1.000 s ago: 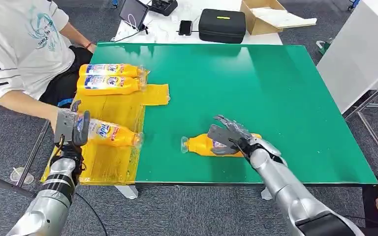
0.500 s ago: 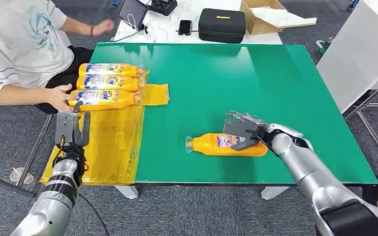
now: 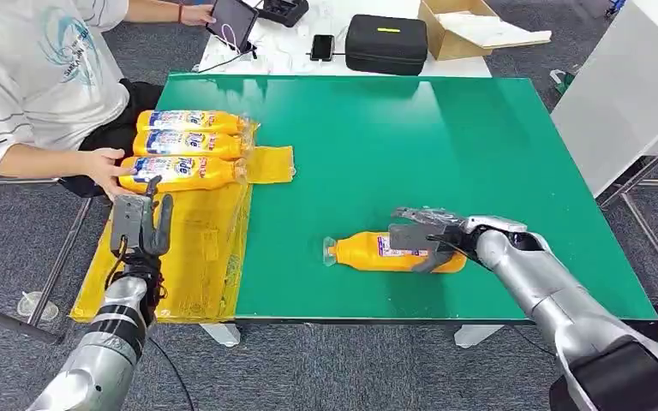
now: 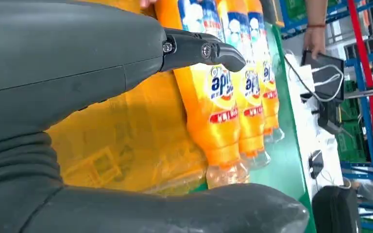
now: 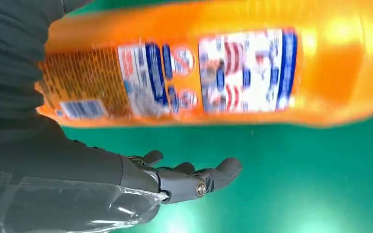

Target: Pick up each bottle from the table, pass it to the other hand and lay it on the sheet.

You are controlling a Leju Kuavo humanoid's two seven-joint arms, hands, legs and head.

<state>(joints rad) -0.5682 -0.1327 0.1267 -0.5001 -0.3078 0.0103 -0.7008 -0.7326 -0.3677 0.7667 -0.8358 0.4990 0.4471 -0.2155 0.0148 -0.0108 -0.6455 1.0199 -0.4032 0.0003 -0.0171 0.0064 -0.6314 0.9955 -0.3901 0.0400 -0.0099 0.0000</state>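
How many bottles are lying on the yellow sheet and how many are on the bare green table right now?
On the yellow sheet: 3 bottles
On the bare green table: 1 bottle, under the right robot hand
Total: 4 orange bottles

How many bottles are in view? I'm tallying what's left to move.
4. Three lie side by side on the yellow sheet. One lies on the green table at the right robot hand.
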